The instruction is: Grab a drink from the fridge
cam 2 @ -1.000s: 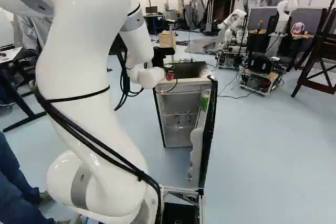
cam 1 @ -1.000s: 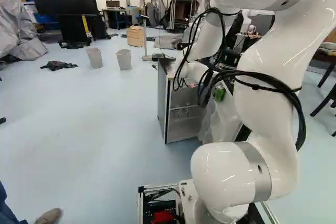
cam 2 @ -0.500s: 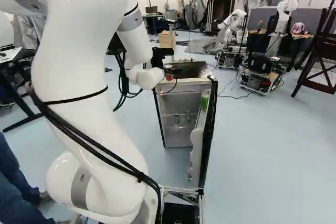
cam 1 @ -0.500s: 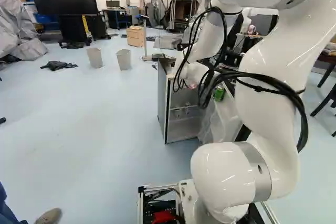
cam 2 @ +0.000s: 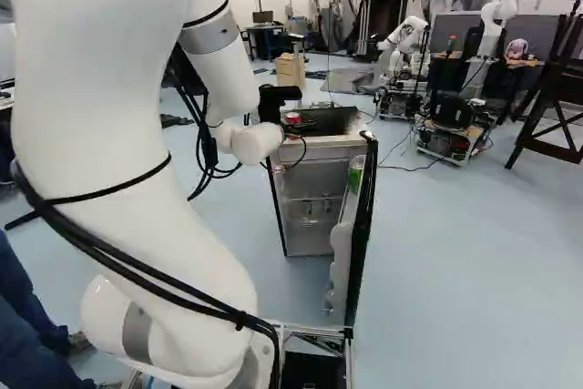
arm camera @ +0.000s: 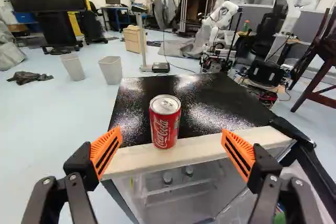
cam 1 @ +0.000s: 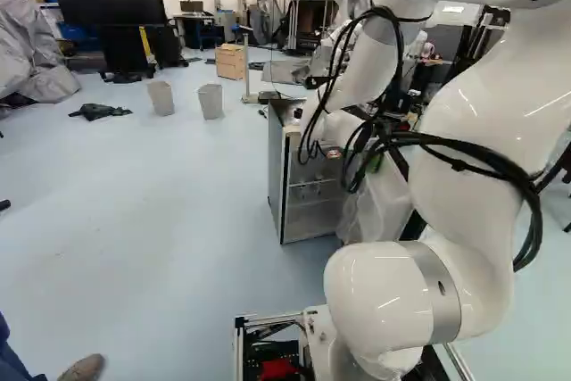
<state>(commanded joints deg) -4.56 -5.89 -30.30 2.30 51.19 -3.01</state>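
The black body of my gripper [cam 2: 276, 100] is beside the fridge's front top edge in the right base view. Around the near side of a red can [arm camera: 166, 121] stand the wide-open fingers of the gripper [arm camera: 172, 141] in the wrist view, a gap on each side. The can stands upright on the fridge's top [arm camera: 205, 106], at the pale front edge; it also shows as a small red can [cam 2: 292, 118]. Below, the fridge [cam 1: 308, 194] is open, with small bottles on a shelf. A green can [cam 2: 355, 173] sits in its open door [cam 2: 363, 234].
The open door stands out toward the base on the fridge's right side. Two grey bins [cam 1: 211, 101] and a wooden drawer unit [cam 1: 230, 61] are on the floor beyond. Another robot [cam 2: 401, 61] stands farther back, and a dark wooden chair [cam 2: 551, 88] is at the right.
My arm has shifted back toward the base, and the gripper has opened. The red can shows more clearly on the fridge top in the right base view. The base has not moved.
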